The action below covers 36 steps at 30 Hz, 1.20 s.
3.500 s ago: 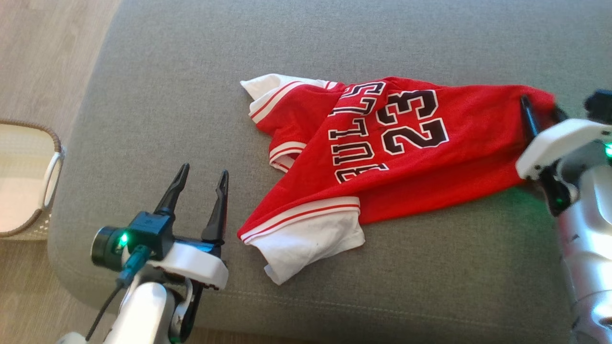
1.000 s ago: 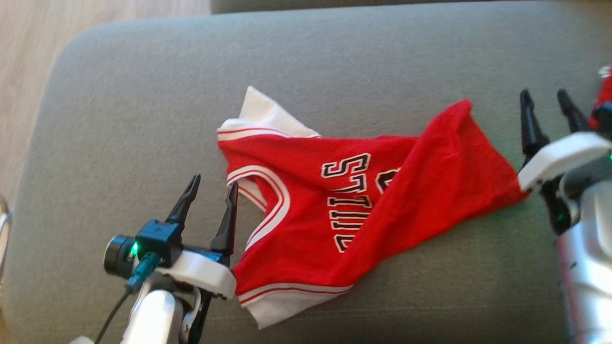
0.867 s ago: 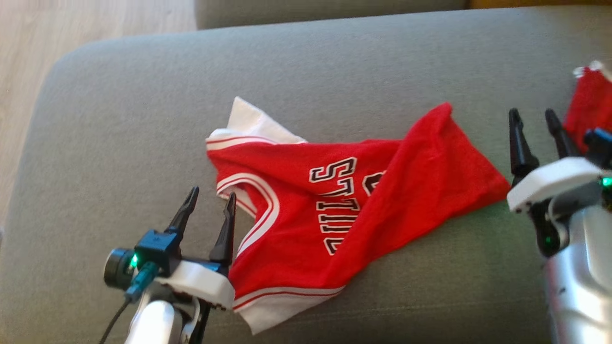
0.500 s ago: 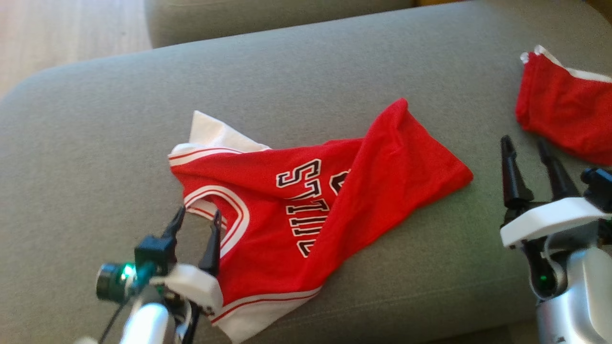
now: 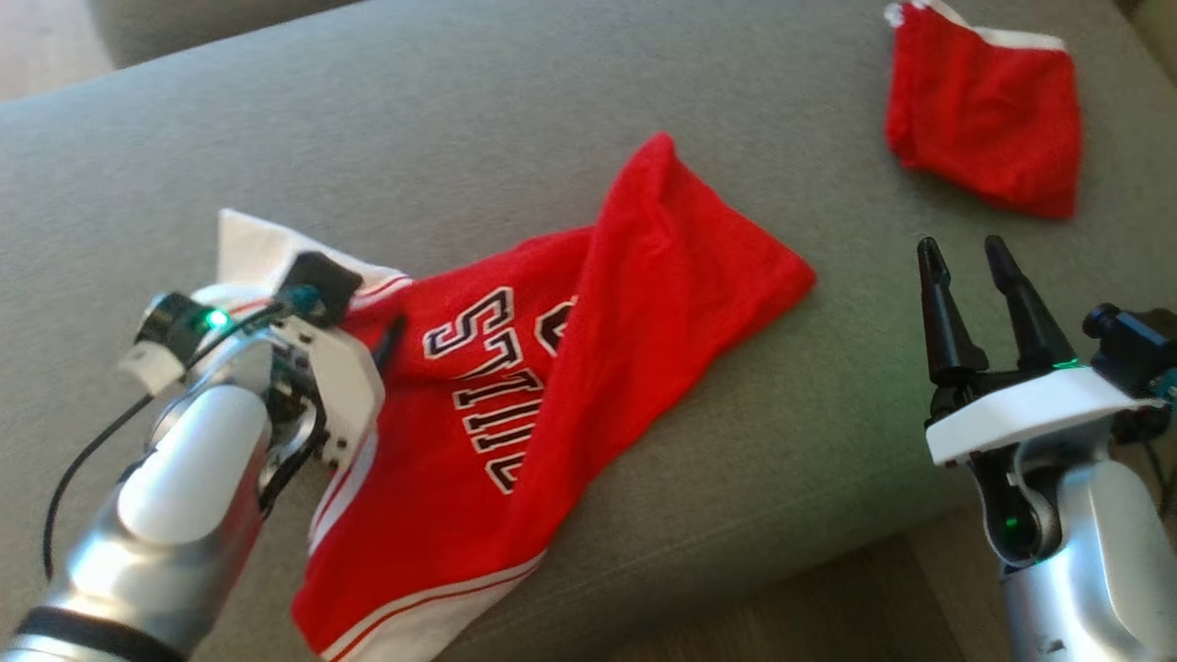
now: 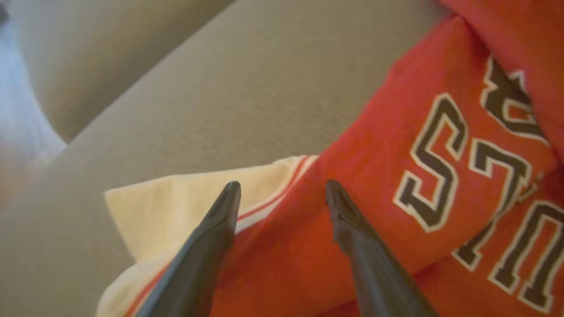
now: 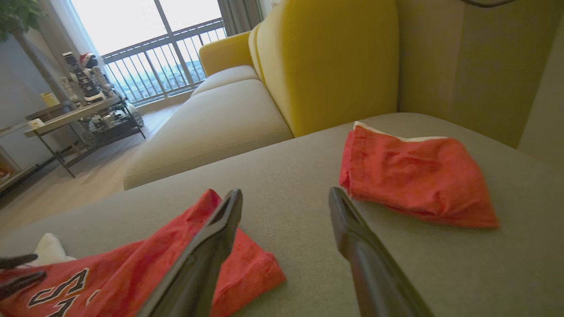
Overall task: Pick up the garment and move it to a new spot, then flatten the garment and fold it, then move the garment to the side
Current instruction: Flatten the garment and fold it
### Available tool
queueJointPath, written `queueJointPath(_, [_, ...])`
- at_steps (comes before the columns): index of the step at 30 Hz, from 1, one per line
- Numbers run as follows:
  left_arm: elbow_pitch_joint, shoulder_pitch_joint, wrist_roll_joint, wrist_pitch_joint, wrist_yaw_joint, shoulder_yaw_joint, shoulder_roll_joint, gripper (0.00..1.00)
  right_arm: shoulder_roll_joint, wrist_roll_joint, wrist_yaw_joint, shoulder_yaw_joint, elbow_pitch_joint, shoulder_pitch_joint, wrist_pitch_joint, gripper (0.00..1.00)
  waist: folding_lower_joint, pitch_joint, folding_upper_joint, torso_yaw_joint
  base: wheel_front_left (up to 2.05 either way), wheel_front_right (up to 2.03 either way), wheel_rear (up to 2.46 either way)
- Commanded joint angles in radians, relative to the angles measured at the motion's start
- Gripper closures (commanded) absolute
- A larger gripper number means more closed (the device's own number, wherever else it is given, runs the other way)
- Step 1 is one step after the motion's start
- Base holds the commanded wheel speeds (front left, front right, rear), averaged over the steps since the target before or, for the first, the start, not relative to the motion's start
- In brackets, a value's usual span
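Reaching for the jersey [image 5: 588, 368]: it lies crumpled near the middle of the sofa [image 5: 460, 119], lettering up, with its lower half thrown over itself in a diagonal ridge. The left gripper [image 6: 282, 185] hovers low over the shoulder end, jaws fully apart and holding nothing. In the left wrist view one finger stands above the white sleeve [image 6: 176, 207] and the other above red cloth, with the striped band between them. The right gripper [image 5: 962, 246] is likewise wide open and empty, by the sofa's near edge, well apart from the jersey and from the second garment [image 5: 988, 119] beyond.

Judged step: taking hold in order to flatten.

Recommended: lower the left fingers to the cushion and close on the banded edge, not the loose white flap alone. Bring the right gripper to the folded hem corner, then draw the two apart gently.

Risk: pinching sofa fabric, or dragging the fold tighter
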Motion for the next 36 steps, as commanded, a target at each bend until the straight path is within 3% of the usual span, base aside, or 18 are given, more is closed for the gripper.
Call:
queueJointPath(1, [-0.026,-0.054,-0.038,0.022,0.002,0.0,0.065,0.0,0.0,0.008,0.0,0.026,-0.027,-0.046,-0.013,0.0,-0.0001,0.026,0.0,-0.038,0.0,0.0,0.0])
queueJointPath(7, [-0.11,-0.178,-0.34,0.209,0.002,-0.311,0.28,0.0,0.0,0.031,0.0,0.04,0.013,-0.064,-0.049,0.0,-0.0001,0.056,0.0,-0.084,0.0,0.0,0.0])
queueJointPath(11, [-0.124,-0.258,-0.435,0.276,0.002,-0.431,0.357,0.0,0.0,0.037,0.0,0.047,0.037,-0.078,-0.067,0.0,-0.0001,0.068,0.0,-0.101,0.0,0.0,0.0])
queueJointPath(12, [-0.121,-0.272,-0.454,0.28,0.002,-0.452,0.365,0.47,0.0,0.039,0.0,0.05,0.043,-0.081,-0.071,0.0,-0.0001,0.07,0.0,-0.105,0.0,0.0,0.0])
queueJointPath(13, [-0.12,-0.285,-0.469,0.279,0.001,-0.472,0.371,1.0,0.0,0.041,0.0,0.053,0.049,-0.083,-0.075,0.0,-0.0001,0.071,0.0,-0.108,0.0,0.0,0.0])
queueJointPath(19, [-0.047,-0.378,-0.471,0.185,0.006,-0.485,0.38,1.0,0.0,0.037,0.0,0.059,0.074,-0.09,-0.091,0.0,-0.0001,0.072,0.0,-0.115,0.0,0.0,0.0])
queueJointPath(25, [0.049,-0.472,-0.391,0.078,0.073,-0.468,0.356,1.0,0.0,0.04,0.0,0.067,0.089,-0.097,-0.101,0.0,-0.0001,0.074,0.0,-0.117,0.0,0.0,0.0])
queueJointPath(33, [0.184,-0.594,-0.297,-0.002,0.113,-0.489,0.307,1.0,0.0,0.049,0.0,0.107,0.107,-0.116,-0.111,0.0,-0.0001,0.105,0.0,-0.131,0.0,0.0,0.0])
queueJointPath(34, [0.204,-0.602,-0.286,-0.012,0.119,-0.494,0.298,0.57,0.0,0.051,0.0,0.112,0.111,-0.119,-0.112,0.0,-0.0001,0.108,0.0,-0.131,0.0,0.0,0.0])
queueJointPath(35, [0.222,-0.607,-0.277,-0.026,0.125,-0.499,0.288,0.04,0.0,0.052,0.0,0.117,0.115,-0.123,-0.114,0.0,-0.0001,0.111,0.0,-0.13,0.0,0.0,0.0])
queueJointPath(36, [0.24,-0.607,-0.278,-0.038,0.129,-0.499,0.277,0.0,0.0,0.055,0.0,0.124,0.119,-0.126,-0.115,0.0,-0.0001,0.114,0.0,-0.128,0.0,0.0,0.0])
